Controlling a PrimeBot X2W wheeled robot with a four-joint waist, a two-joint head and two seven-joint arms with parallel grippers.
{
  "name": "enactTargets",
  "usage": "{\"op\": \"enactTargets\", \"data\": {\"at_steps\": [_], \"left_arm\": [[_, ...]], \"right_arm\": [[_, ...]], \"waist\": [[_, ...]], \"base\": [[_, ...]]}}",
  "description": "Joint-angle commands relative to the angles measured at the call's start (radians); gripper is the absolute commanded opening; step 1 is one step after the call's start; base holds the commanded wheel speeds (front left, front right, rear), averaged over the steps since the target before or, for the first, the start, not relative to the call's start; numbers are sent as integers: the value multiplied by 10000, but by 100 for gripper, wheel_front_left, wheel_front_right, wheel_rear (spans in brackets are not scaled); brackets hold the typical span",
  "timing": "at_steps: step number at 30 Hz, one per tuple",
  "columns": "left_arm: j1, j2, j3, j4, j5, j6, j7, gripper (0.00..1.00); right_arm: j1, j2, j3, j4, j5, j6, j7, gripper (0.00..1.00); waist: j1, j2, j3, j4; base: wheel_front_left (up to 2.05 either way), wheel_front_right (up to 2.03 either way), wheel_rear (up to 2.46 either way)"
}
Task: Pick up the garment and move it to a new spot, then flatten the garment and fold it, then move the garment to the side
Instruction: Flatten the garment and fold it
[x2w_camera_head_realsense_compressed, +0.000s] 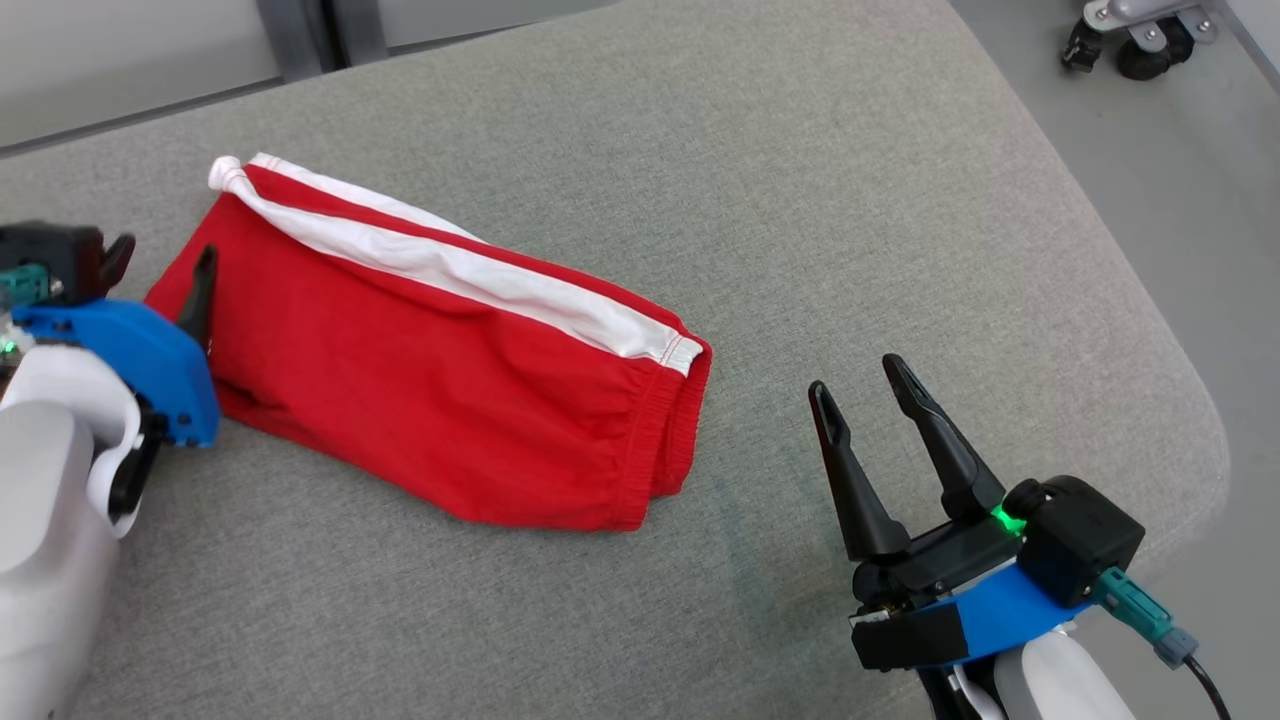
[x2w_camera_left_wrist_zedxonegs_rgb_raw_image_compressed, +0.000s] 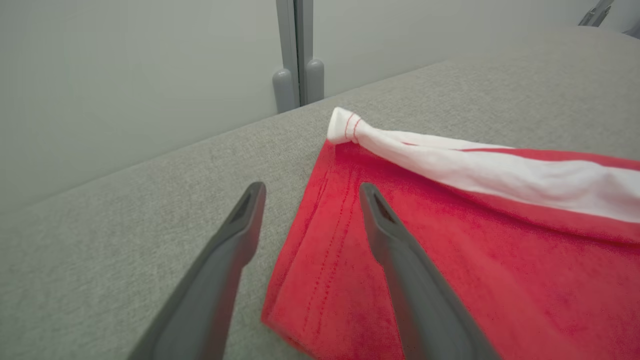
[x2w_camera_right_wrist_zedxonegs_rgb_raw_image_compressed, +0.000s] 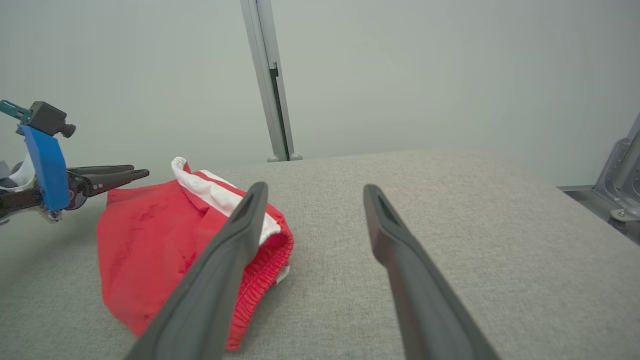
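Observation:
Red shorts (x2w_camera_head_realsense_compressed: 430, 400) with a white side stripe (x2w_camera_head_realsense_compressed: 450, 265) lie folded flat on the grey padded surface (x2w_camera_head_realsense_compressed: 800, 200), elastic waistband toward the right. My left gripper (x2w_camera_head_realsense_compressed: 160, 265) stands open at the shorts' left hem. In the left wrist view, that gripper (x2w_camera_left_wrist_zedxonegs_rgb_raw_image_compressed: 312, 192) straddles the hem edge: one finger hovers over the red cloth (x2w_camera_left_wrist_zedxonegs_rgb_raw_image_compressed: 475, 270), the other over the bare pad. Whether they touch the cloth is unclear. My right gripper (x2w_camera_head_realsense_compressed: 855, 378) is open with nothing in it, above the pad to the right of the waistband. The right wrist view has this gripper (x2w_camera_right_wrist_zedxonegs_rgb_raw_image_compressed: 315, 189) beside the shorts (x2w_camera_right_wrist_zedxonegs_rgb_raw_image_compressed: 150, 240).
The pad's rounded edge (x2w_camera_head_realsense_compressed: 1190, 400) drops to the floor on the right, close to my right gripper. A caster wheel (x2w_camera_head_realsense_compressed: 1140, 45) stands on the floor at the far right. A pale wall with a grey post (x2w_camera_left_wrist_zedxonegs_rgb_raw_image_compressed: 295, 50) runs behind the pad.

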Motion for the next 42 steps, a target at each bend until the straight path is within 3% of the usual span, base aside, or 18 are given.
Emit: {"op": "enactTargets", "data": {"at_steps": [1, 12, 16, 17, 18, 19, 23, 31, 42], "left_arm": [[130, 135, -71, 1, -74, -4, 77, 100], [813, 536, -634, 181, -657, -4, 677, 100], [857, 282, -748, 154, -1118, 5, 769, 100], [869, 234, -800, 99, -1218, 5, 770, 85], [862, 212, -862, 22, -1280, 4, 727, 29], [848, 197, -895, -42, -1325, 4, 635, 0], [779, 131, -976, -76, -1352, 7, 159, 0], [1472, -594, -840, -416, -1683, 97, -1203, 0], [4172, -1220, -487, -2220, -2284, 1172, -2184, 0]], "right_arm": [[36, 23, 15, 0, 2, 5, -5, 100], [-123, 51, 35, 192, 175, 5, -5, 100], [-193, 51, 121, 245, 192, 5, -5, 100], [-193, 49, 124, 260, 184, 5, -5, 100], [-180, 48, 113, 270, 171, 5, -5, 100], [-164, 48, 98, 271, 156, 5, -5, 100], [-74, 47, 124, 350, 98, 5, -5, 100], [418, 43, -74, 548, -20, 5, -5, 100], [1425, 37, -952, 781, -415, 5, -4, 100]], "waist": [[1, 0, 34, -21], [1, 0, 195, -9], [1, 0, 164, 30], [1, 0, 144, 47], [1, 0, 123, 71], [1, 0, 102, 99], [1, 0, -48, 254], [1, 0, -830, 902], [1, 0, -1779, 2322]], "base": [[0, 0, 0], [0, 0, 0], [0, 0, 0], [0, 0, 0], [0, 0, 0], [0, 0, 0], [0, 0, 0], [0, 0, 0], [0, 0, 0]]}}
